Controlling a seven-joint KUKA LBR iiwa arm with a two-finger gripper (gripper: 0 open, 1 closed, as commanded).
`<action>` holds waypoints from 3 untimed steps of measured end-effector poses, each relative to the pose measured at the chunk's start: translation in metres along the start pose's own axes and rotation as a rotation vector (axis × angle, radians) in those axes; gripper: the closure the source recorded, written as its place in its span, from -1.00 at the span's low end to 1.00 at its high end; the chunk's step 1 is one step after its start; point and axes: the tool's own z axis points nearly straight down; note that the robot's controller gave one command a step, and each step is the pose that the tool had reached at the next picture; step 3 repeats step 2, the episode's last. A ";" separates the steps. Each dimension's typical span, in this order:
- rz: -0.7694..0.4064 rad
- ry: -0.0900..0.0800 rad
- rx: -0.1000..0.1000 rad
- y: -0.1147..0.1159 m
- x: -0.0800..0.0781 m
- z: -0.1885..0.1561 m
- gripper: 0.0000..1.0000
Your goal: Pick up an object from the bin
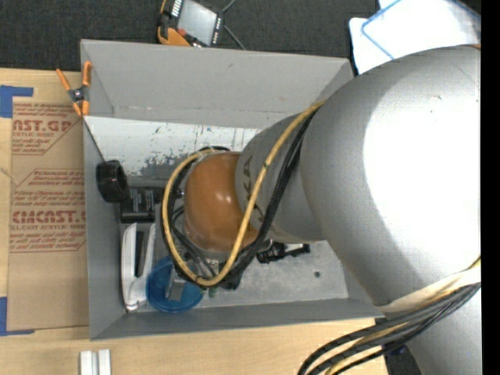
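Top-down view w/ a slight tilt: a grey metal bin [219, 84], with a big silver robot arm [391, 170] coming in from the right and covering approx. the right half of it. The wrist has an orange cover [211, 201] ringed by looped yellow and black cables [166, 209]. Below it the gripper [181, 286] sits low in the near-left corner, over or in a blue round dish [160, 291] that lies on the floor close to the near wall. Can't tell whether the gripper is open, closed or gripping anything, as the wrist hides it. Just left of the dish, a long white object [129, 264] w/ a dark slot lies along the left wall, almost touching the dish. Farther back on the left is a black knob-like thing [112, 180] near the left wall, with a dark block-shaped piece [139, 203] beside it. A small black-and-white piece [283, 249] lies right of the wrist. Bare floor shows along the far wall [195, 135], speckled, and at the near right [312, 276]. The left side is crowded, w/ little room between wrist, wall and objects.
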 end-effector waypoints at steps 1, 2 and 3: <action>0.000 0.000 0.000 0.000 0.000 -0.001 1.00; -0.001 0.008 0.004 -0.001 0.002 -0.018 1.00; -0.001 0.008 0.004 -0.001 0.002 -0.018 1.00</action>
